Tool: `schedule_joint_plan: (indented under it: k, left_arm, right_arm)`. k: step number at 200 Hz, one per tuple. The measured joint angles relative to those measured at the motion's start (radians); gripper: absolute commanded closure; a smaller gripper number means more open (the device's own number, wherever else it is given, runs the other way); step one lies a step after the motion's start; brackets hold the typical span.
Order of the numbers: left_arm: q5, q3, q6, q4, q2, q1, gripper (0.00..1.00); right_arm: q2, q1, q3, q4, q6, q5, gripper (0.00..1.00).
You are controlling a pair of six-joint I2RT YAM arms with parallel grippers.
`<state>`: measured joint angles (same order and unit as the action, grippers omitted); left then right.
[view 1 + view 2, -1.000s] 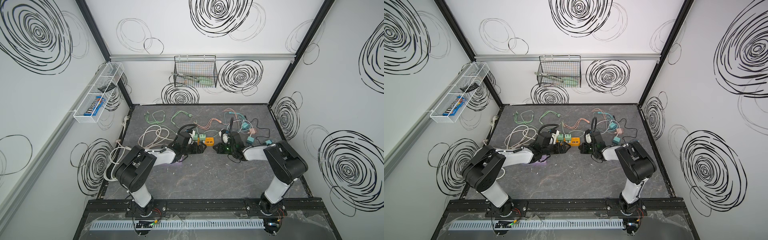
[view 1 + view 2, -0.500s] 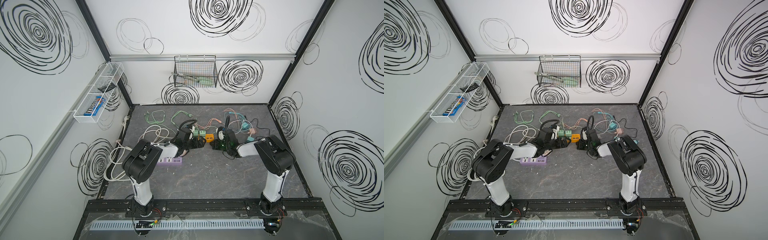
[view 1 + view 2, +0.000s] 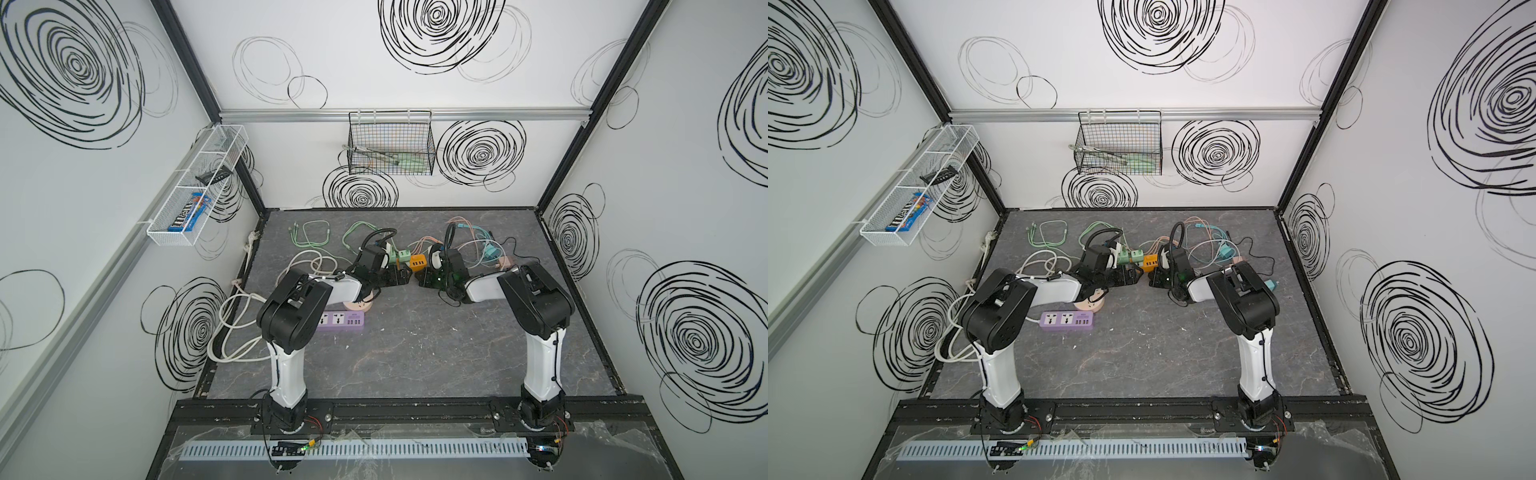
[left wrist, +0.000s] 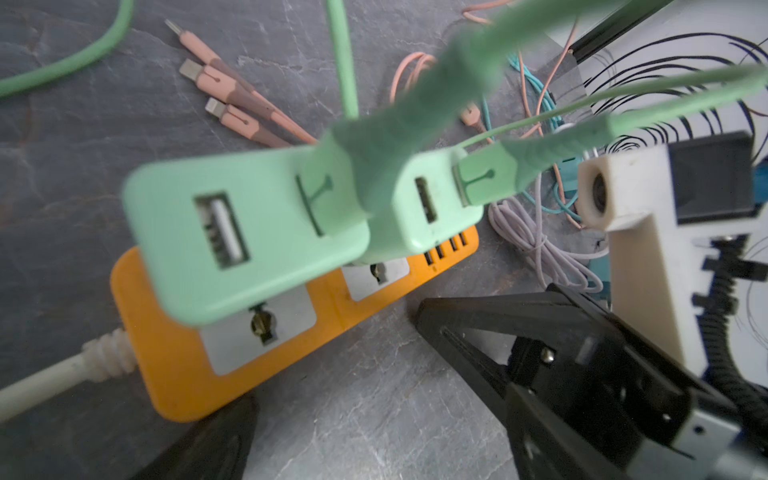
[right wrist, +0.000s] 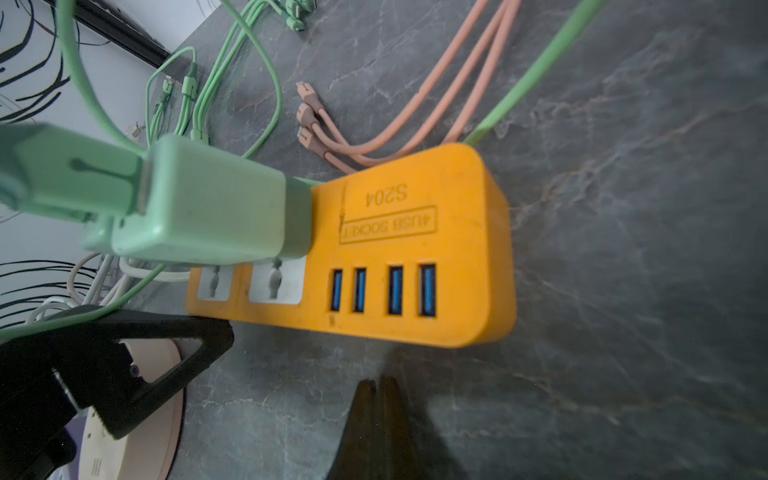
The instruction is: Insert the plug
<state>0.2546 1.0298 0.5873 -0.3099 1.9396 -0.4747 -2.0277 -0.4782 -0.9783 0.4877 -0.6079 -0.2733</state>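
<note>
An orange power strip [image 3: 417,262] [image 3: 1150,262] lies at mid-table in both top views. Two mint green plugs [image 4: 249,232] [image 4: 432,208] stand on its sockets, each with a green cable in it; the nearer one [image 5: 208,208] also shows in the right wrist view. My left gripper [image 3: 400,276] [image 4: 374,449] is open beside the strip's long side, holding nothing. My right gripper [image 3: 424,277] [image 5: 380,399] is shut and empty, its tips just short of the strip's face with four blue USB ports [image 5: 386,291]. The two grippers face each other, close together.
A purple power strip [image 3: 340,321] and a round pink thing [image 3: 359,305] lie under my left forearm. White cable coils [image 3: 237,328] sit at the left edge. Pink cable ends [image 4: 224,95], green cables [image 3: 316,237] and teal cables [image 3: 490,249] lie behind the orange strip. A wire basket [image 3: 390,149] hangs on the back wall.
Both arms have reached farther back with their elbows raised, uncovering the purple strip. The orange strip with its green plugs has slid toward the back wall. Neither gripper has changed state.
</note>
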Motion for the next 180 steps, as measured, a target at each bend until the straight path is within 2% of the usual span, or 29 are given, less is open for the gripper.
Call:
schedule_joint_plan:
  k: [53,106,162,180]
  left_arm:
    - [-0.027,-0.008,-0.016,0.027,-0.010,-0.001,0.04]
    - [-0.089,-0.066,-0.027,0.078,-0.137,-0.027,0.04]
    - [-0.171,-0.196,-0.025,0.130,-0.317,-0.061,0.04]
    - [-0.220,-0.241,-0.020,0.167,-0.384,-0.061,0.04]
  right_arm:
    - [0.034,0.000,0.023,-0.018,0.006,0.028,0.76]
    - [0.145,-0.008,0.077,-0.068,0.047,0.062,0.61]
    - [0.254,-0.031,0.137,-0.119,0.074,0.113,0.34]
    - [0.293,-0.042,0.166,-0.132,0.077,0.138,0.14]
